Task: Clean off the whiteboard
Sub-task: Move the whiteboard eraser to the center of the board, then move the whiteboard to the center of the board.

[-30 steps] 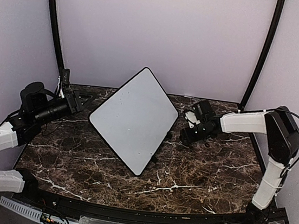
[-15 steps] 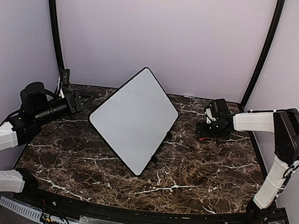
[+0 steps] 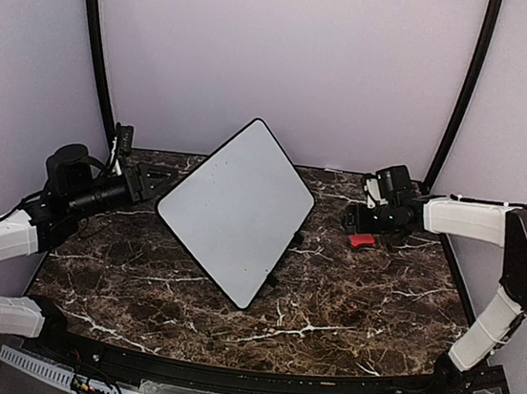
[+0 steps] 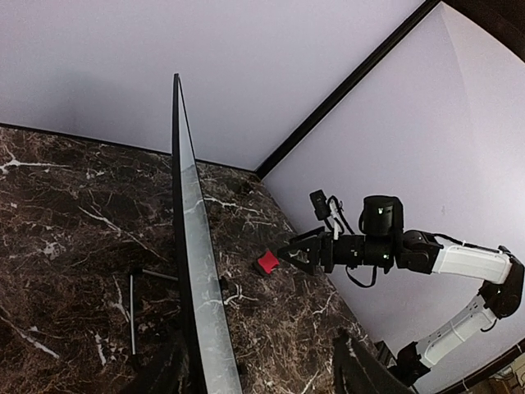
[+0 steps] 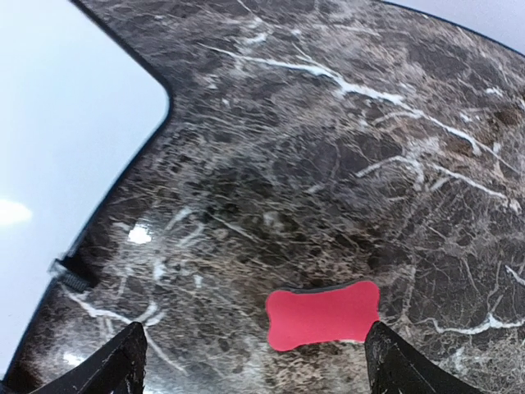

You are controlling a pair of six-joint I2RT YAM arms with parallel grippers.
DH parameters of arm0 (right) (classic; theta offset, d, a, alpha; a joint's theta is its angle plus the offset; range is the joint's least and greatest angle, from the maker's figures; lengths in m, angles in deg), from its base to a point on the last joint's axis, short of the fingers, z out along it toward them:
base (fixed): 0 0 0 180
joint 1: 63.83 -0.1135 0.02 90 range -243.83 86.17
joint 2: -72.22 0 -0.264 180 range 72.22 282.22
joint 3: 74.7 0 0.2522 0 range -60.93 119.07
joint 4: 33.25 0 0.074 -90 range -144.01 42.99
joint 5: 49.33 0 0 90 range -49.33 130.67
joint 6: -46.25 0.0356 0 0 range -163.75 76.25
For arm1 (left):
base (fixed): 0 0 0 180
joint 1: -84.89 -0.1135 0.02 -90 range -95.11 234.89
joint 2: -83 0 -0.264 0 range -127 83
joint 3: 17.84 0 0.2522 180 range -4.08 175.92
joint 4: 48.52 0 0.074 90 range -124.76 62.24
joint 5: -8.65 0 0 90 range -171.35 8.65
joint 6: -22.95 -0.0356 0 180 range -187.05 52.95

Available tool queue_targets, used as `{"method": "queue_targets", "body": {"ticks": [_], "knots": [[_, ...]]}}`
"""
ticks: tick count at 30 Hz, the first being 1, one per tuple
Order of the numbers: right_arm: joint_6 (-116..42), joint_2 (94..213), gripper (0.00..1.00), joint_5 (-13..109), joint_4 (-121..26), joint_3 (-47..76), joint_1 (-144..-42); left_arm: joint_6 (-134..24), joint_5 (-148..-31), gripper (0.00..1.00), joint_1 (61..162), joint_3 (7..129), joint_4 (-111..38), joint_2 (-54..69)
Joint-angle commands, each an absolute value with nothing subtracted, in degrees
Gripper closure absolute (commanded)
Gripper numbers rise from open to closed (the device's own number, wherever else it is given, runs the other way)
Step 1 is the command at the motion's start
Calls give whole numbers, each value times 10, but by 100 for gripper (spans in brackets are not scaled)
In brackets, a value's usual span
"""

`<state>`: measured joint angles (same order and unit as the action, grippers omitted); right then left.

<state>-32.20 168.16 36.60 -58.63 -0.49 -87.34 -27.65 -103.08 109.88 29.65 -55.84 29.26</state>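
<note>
The whiteboard (image 3: 238,208) stands tilted on the marble table, one corner up, and its face shows no writing from above. In the left wrist view the whiteboard (image 4: 190,246) is edge-on, rising between my left gripper's (image 4: 258,379) fingers, which stand far apart; the left finger is close to it. My left gripper (image 3: 150,183) is at the board's left corner. A small red eraser (image 3: 362,240) lies flat on the table to the board's right. My right gripper (image 3: 354,224) hovers over it, open. From the right wrist, the eraser (image 5: 322,314) lies free between the spread fingertips (image 5: 258,365).
The dark marble table (image 3: 328,301) is walled in by lilac panels and two black poles (image 3: 464,87). The board's thin wire stand (image 4: 134,312) lies behind it. The whiteboard's rounded corner (image 5: 66,139) is left of the eraser.
My right gripper pulled back to the right, away from the board, and opened; the red eraser now lies on the table. My left arm edged slightly toward the board.
</note>
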Motion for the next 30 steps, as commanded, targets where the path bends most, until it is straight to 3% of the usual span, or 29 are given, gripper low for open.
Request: {"method": "queue_targets", "body": {"ticks": [1, 13, 22, 30], "knots": [[-327, 1646, 12, 388, -576, 10, -899, -272, -1080, 42, 1100, 321, -580, 273], [-315, 1617, 15, 375, -616, 51, -965, -279, -1081, 47, 1103, 379, -497, 234], [-305, 1654, 15, 383, -616, 87, -1011, -334, -978, 44, 1103, 421, -405, 279], [-309, 1674, 15, 347, -637, 116, -1051, -341, -1006, 44, 1103, 436, -356, 221]]}}
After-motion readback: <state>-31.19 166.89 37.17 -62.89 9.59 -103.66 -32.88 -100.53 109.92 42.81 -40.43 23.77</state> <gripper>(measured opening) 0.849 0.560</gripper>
